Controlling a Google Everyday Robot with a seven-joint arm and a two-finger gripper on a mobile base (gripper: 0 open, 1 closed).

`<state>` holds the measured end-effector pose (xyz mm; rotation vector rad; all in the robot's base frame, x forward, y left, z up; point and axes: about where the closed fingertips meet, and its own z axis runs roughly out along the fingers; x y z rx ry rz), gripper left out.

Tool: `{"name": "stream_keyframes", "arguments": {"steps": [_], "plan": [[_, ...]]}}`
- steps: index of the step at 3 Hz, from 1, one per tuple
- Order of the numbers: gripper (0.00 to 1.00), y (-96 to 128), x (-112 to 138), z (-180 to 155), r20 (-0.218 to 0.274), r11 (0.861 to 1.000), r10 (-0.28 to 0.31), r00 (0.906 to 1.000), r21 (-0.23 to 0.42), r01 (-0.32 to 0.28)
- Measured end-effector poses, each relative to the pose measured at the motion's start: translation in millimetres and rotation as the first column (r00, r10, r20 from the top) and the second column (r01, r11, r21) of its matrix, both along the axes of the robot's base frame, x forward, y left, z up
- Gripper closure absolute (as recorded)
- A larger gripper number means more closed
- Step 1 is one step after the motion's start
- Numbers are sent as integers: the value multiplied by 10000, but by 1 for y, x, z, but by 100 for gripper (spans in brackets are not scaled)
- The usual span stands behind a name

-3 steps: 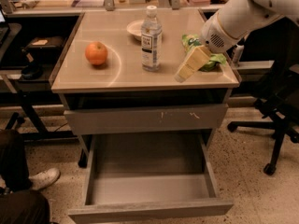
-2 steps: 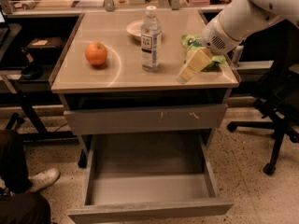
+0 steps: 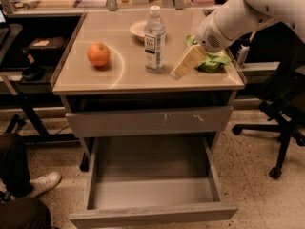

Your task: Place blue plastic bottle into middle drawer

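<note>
Hovering low over the tabletop, the gripper (image 3: 180, 70) sits just right of the bottle (image 3: 155, 39), angled down toward its base without touching it; whether it is spread or closed I cannot tell. The bottle stands upright, with a green snack bag (image 3: 217, 61) farther to its right, a bowl (image 3: 138, 29) just behind it, an orange (image 3: 98, 54) well to its left and the open drawer (image 3: 152, 194) below and in front of it. Thin clear plastic is likely light, smooth, easily squashed and tippy, so a gentle hold around the labelled middle, under the cap, seems safest.
</note>
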<state>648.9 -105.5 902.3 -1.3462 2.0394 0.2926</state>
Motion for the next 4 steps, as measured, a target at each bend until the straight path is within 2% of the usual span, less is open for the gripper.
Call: {"name": "stream_keyframes", "arguments": {"steps": [1,2,3,4], "plan": [[0,25,35,12,689,9993,144,9975,339,-168],[0,45,65,17,997,9969,222,9948,725,-296],[0,46,65,13,994,9965,250,9947,765,-327],[0,56,79,13,1116,9939,256,9934,1037,-373]]}}
